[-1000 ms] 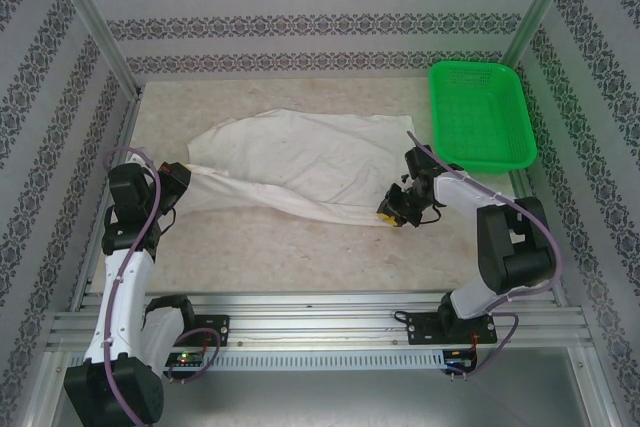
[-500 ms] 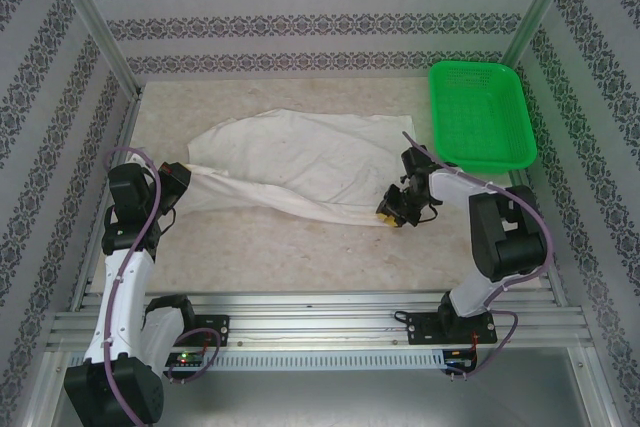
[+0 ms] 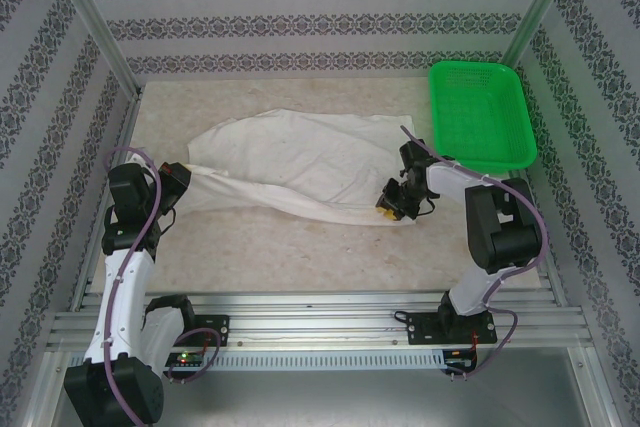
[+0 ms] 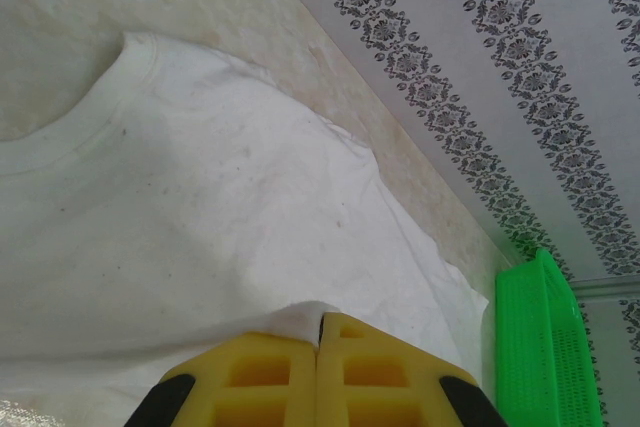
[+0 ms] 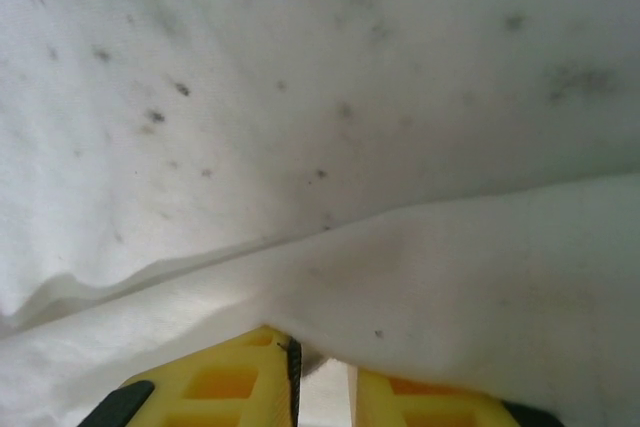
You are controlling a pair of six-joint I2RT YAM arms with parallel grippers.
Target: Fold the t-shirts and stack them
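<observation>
The t-shirt (image 3: pixel 300 169) lies spread on the table (image 3: pixel 300 257) across the middle of the top view, reaching from the centre left to the centre right of the frame. The basket (image 3: pixel 480 115) stands on the table in the upper right, near the right end of the t-shirt. The left gripper (image 3: pixel 180 175) is at the left end of the t-shirt, and the right gripper (image 3: pixel 392 205) is at its lower right corner.
</observation>
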